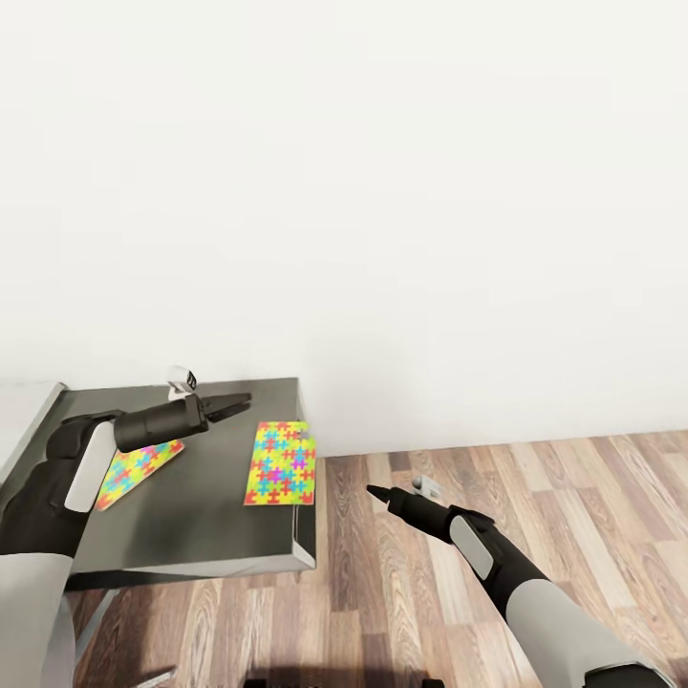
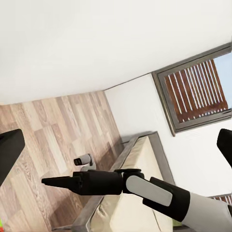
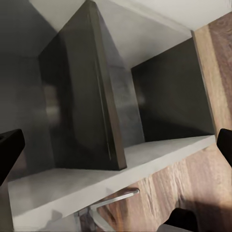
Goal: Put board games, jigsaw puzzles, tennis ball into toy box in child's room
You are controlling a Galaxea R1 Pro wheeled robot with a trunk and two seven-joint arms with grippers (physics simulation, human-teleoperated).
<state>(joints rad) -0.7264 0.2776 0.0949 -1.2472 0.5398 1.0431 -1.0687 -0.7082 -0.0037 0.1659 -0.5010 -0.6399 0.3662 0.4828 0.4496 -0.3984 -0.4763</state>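
Jigsaw puzzles lie flat on the dark tabletop (image 1: 191, 535): one puzzle (image 1: 280, 463) at its far right edge, slightly overhanging, the other (image 1: 134, 470) partly under your left arm. Your left pincer (image 1: 234, 405) hovers above, wide open and empty. Your right pincer (image 1: 375, 493) hangs over the floor, its fingers wide apart. Risk: a thin panel, nudged sideways, could slide off that edge.

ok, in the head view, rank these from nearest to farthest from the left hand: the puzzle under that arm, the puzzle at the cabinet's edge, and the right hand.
1. The jigsaw puzzle under the arm, just below and behind the left hand, partly hidden by the forearm.
2. The jigsaw puzzle at the edge, on the dark cabinet top toward the robot's right.
3. The right hand, out over the wood floor, past the cabinet's edge.
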